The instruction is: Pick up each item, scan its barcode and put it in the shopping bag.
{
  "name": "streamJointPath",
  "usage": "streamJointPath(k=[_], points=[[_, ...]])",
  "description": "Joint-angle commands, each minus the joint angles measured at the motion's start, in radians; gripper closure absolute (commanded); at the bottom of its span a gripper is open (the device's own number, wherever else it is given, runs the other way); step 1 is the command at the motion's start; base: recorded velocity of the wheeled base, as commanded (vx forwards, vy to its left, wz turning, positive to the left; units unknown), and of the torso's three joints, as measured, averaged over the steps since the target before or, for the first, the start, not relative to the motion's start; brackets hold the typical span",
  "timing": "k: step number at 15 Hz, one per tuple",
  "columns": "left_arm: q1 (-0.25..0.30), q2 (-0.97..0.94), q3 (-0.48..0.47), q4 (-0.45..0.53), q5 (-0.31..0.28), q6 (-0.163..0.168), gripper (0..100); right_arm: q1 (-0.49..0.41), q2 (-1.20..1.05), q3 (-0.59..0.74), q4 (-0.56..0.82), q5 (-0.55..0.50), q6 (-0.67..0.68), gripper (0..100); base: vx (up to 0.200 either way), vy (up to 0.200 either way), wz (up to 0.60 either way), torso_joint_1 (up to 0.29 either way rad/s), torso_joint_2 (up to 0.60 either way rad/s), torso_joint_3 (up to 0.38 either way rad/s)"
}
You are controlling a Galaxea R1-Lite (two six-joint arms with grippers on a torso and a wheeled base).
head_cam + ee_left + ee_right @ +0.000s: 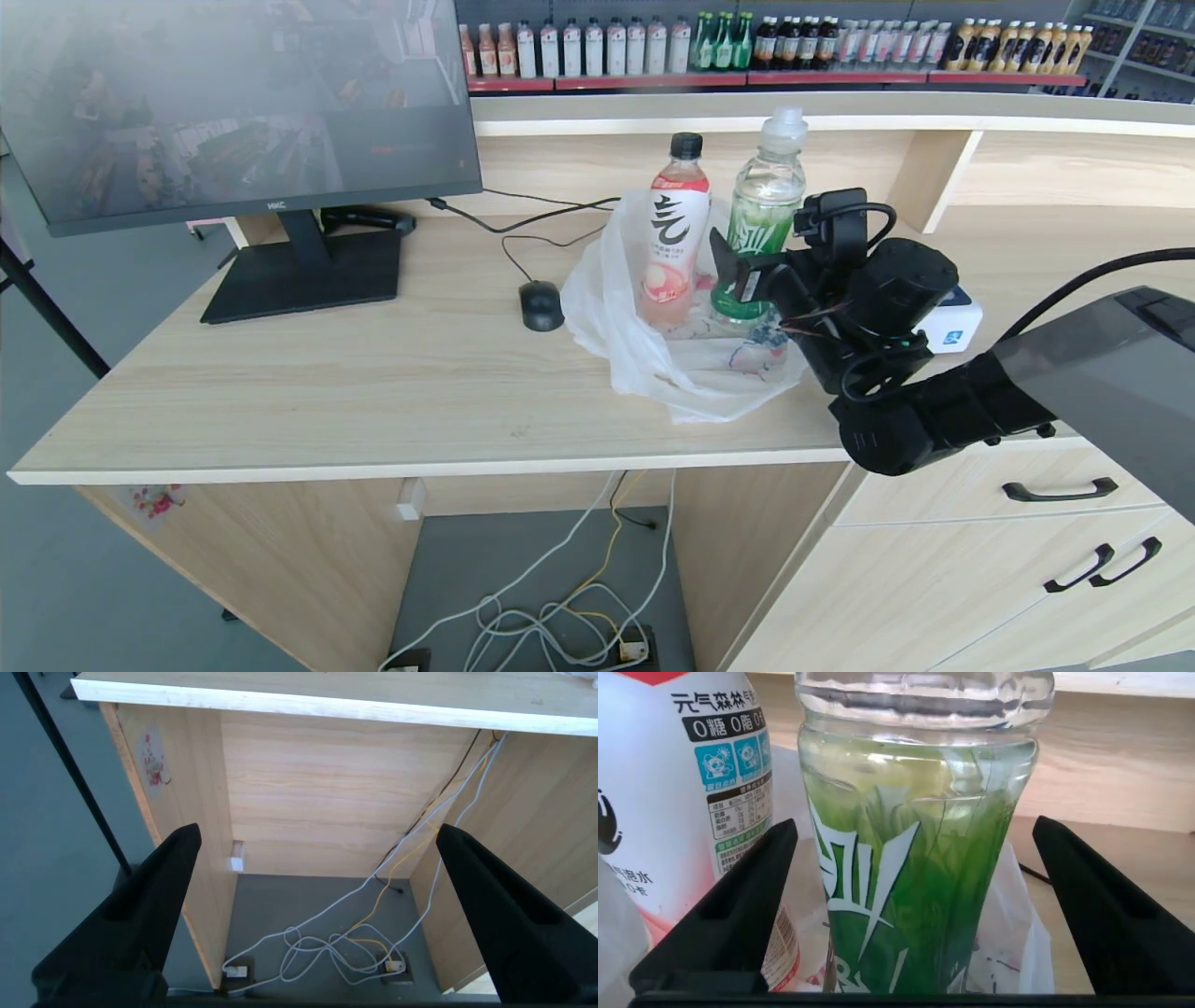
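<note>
Two drink bottles stand upright, side by side, in a thin white plastic shopping bag (644, 369) that lies slumped open on the pale wooden counter (373, 373). One is a pink-and-white labelled bottle with a black cap (674, 243). The other is a clear bottle with a green label and a white cap (766, 219). The right hand (915, 831) is level with the lower half of the green bottle, its black fingers (719, 924) spread wide with one on each side of the bottle. The right wrist view shows no squeeze on the bottle.

The left hand (308, 835) is low in front of the counter's edge, its fingers wide apart with nothing between them. It faces the leg space, where white and yellow cables (327, 947) lie on the floor.

On the counter, a black computer mouse (541, 304) sits just beside the bag. A black monitor on a flat stand (233, 103) is farther to the left. A small white box with a blue mark (954, 325) sits behind the right arm.
</note>
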Motion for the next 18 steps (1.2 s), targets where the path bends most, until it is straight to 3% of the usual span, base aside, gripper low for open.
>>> streamJointPath(k=[1, 4, 7, 10, 13, 15, 17, 18], points=[[0.000, 0.000, 0.000, -0.001, 0.001, 0.000, 0, 0.002, -0.049, 0.056, -0.011, 0.000, -0.001, 0, 0.000, 0.000, 0.00, 0.000, 0.00, 0.000], [0.000, 0.000, 0.000, -0.001, 0.001, 0.000, 0, 0.006, -0.166, 0.144, -0.031, 0.011, -0.033, 0, 0.000, 0.000, 0.00, 0.000, 0.00, 0.000], [0.000, 0.000, 0.000, -0.001, 0.000, 0.000, 0, 0.018, -0.275, 0.316, -0.119, 0.009, -0.030, 0, 0.000, 0.000, 0.00, 0.000, 0.00, 0.000], [0.000, 0.000, 0.000, 0.000, 0.000, 0.000, 0, 0.017, -0.477, 0.628, -0.214, 0.009, -0.027, 0, 0.000, 0.000, 0.00, 0.000, 0.00, 0.000], [0.000, 0.000, 0.000, -0.001, 0.001, 0.000, 0, 0.017, -0.743, 0.906, -0.211, 0.011, -0.008, 0, 0.000, 0.000, 0.00, 0.000, 0.00, 0.000], [0.000, 0.000, 0.000, 0.000, 0.000, 0.000, 0, 0.017, -0.988, 1.191, -0.206, 0.011, -0.001, 0, 0.000, 0.000, 0.00, 0.000, 0.00, 0.000], [0.000, 0.000, 0.000, 0.000, 0.001, 0.000, 0, 0.017, -1.134, 1.267, -0.116, 0.006, 0.025, 0, 0.000, 0.000, 0.00, 0.000, 0.00, 0.000], [0.000, 0.000, 0.000, 0.000, 0.000, 0.000, 0, 0.017, -1.275, 1.267, 0.079, 0.004, 0.059, 0, 0.000, 0.000, 0.00, 0.000, 0.00, 0.000]])
